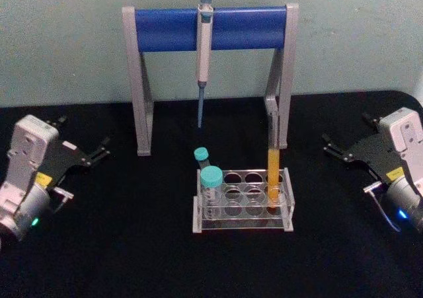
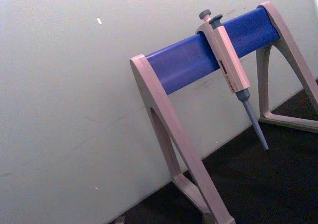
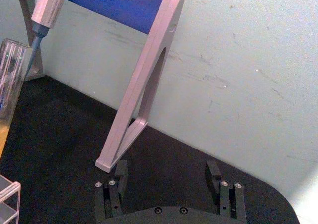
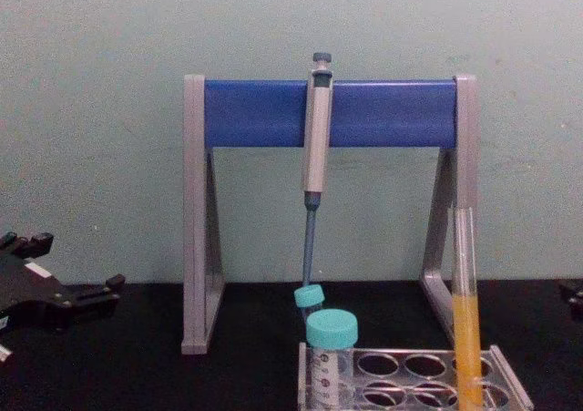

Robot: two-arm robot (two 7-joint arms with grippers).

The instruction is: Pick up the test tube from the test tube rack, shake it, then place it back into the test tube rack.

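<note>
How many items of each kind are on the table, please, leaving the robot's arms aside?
test tube: 1
capped tubes: 2
rack: 1
pipette: 1
stand: 1
Total: 6

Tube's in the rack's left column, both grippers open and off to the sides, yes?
Not quite. The tube stands in the rack's right column, per the head view; teal-capped tubes stand on the left. The left gripper and right gripper are open, off to the sides.
</note>
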